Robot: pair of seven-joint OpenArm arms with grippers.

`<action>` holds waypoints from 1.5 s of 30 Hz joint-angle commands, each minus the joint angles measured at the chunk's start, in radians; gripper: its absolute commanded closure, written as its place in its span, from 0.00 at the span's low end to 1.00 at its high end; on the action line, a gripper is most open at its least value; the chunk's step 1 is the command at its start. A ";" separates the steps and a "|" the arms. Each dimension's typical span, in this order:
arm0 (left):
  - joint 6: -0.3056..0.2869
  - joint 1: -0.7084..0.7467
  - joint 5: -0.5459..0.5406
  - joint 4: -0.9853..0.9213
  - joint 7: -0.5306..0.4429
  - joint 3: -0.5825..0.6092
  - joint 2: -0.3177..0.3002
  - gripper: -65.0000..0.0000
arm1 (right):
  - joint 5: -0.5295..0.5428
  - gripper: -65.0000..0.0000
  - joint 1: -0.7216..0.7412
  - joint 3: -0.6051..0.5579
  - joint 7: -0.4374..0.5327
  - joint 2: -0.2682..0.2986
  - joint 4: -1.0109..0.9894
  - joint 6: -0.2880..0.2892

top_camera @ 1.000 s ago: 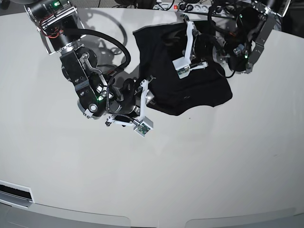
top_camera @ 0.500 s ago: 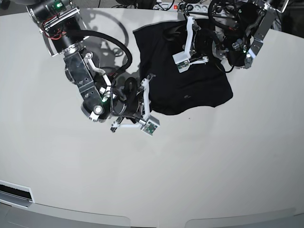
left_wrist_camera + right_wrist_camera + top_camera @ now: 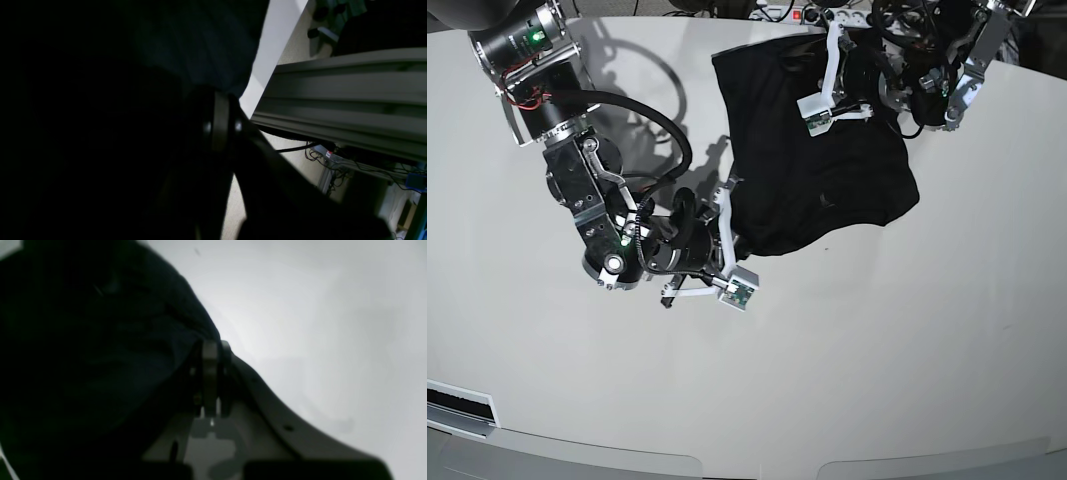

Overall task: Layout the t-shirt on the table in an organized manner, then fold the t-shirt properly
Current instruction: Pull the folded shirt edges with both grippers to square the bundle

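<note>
T-shirt (image 3: 812,170) bunched on table (image 3: 907,350)

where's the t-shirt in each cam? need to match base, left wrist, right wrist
Base: the t-shirt lies crumpled at upper centre-right, between the two arms.
Left wrist: dark fabric fills the upper left, up against the left gripper.
Right wrist: it fills the left half, its edge pinched in the shut right gripper.
Shared landmark: the white table, seen in all three views beside the shirt's edge.

Right gripper (image 3: 732,235) sits low with jaws clamped together; left gripper (image 3: 859,92), arm reaching from the far side, is likewise closed
</note>
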 commanded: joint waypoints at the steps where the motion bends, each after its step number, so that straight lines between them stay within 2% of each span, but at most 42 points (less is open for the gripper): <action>1: -0.005 0.007 0.013 0.011 0.016 -0.003 -0.020 1.00 | 0.001 1.00 0.024 0.006 0.024 -0.001 0.016 -0.013; 4: -0.005 0.006 0.013 0.011 0.010 -0.003 -0.031 1.00 | -0.044 1.00 0.027 0.006 0.051 0.001 0.016 -0.069; 6: -0.005 0.007 0.013 0.011 0.006 -0.003 -0.037 1.00 | -0.077 1.00 0.028 0.006 0.076 0.001 0.016 -0.142; 7: -0.005 0.007 0.013 0.011 0.006 -0.003 -0.039 1.00 | -0.091 0.97 0.029 0.006 0.083 0.001 0.017 -0.181; 9: -0.005 0.006 0.013 0.011 0.006 -0.003 -0.039 1.00 | -0.090 0.82 0.036 0.006 0.082 0.001 0.017 -0.253; 11: -0.005 0.006 0.013 0.011 0.005 -0.003 -0.039 1.00 | -0.090 0.71 0.050 0.006 0.066 0.000 0.017 -0.304; 15: -0.005 0.003 0.013 0.012 0.005 -0.003 -0.039 1.00 | -0.089 0.70 0.094 0.008 -0.025 0.001 0.017 -0.380; 24: -0.005 0.000 0.010 0.012 0.002 -0.003 -0.047 1.00 | -0.082 0.70 0.113 0.095 -0.051 0.000 0.037 -0.380; 30: -0.005 0.000 0.010 0.012 -0.016 -0.003 -0.052 1.00 | -0.082 0.70 0.108 0.098 -0.065 0.001 0.037 -0.284; 32: -0.005 0.000 0.010 0.012 -0.018 -0.003 -0.052 1.00 | -0.081 0.70 0.110 0.098 -0.070 0.001 0.037 -0.269; 34: -0.005 0.001 0.010 0.012 -0.018 -0.003 -0.052 1.00 | -0.044 0.63 0.114 0.098 -0.081 0.001 0.037 -0.270; 37: -0.005 0.001 0.009 0.012 -0.017 -0.003 -0.052 1.00 | 0.029 0.43 0.118 0.098 -0.102 0.001 0.037 -0.250; 40: -0.005 0.000 0.005 0.024 -0.017 -0.003 -0.052 1.00 | 0.058 0.41 0.126 0.098 -0.148 0.001 0.044 -0.253; 42: -0.005 0.001 -0.014 0.047 -0.016 -0.003 -0.052 1.00 | 0.053 0.47 0.127 0.099 -0.169 0.001 0.068 -0.260; 43: -0.005 0.001 -0.021 0.063 -0.017 -0.003 -0.052 1.00 | 0.053 0.55 0.127 0.100 -0.178 0.001 0.088 -0.259; 45: -0.005 0.001 -0.029 0.114 -0.016 -0.003 -0.052 1.00 | 0.056 0.84 0.126 0.100 -0.215 0.001 0.132 -0.255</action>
